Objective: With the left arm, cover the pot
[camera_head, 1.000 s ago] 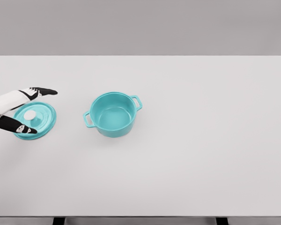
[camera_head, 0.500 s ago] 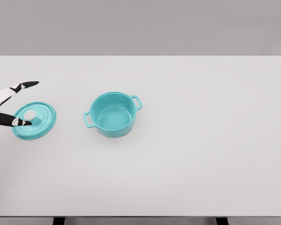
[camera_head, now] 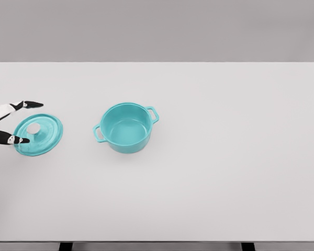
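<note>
A teal pot (camera_head: 126, 127) with two side handles stands open and empty a little left of the table's middle. Its teal lid (camera_head: 39, 134) with a pale round knob (camera_head: 34, 128) lies flat on the table to the pot's left. My left hand (camera_head: 26, 122) shows only at the picture's left edge, fingers spread. One fingertip (camera_head: 35, 104) is beyond the lid's far rim; another (camera_head: 22, 140) lies over its near left rim. The hand holds nothing.
The white table (camera_head: 209, 157) runs wide around the pot, with its front edge along the bottom of the view. A grey wall stands behind it.
My left hand has drawn back leftward from over the lid, so less of it shows. The lid and the pot have stayed where they were.
</note>
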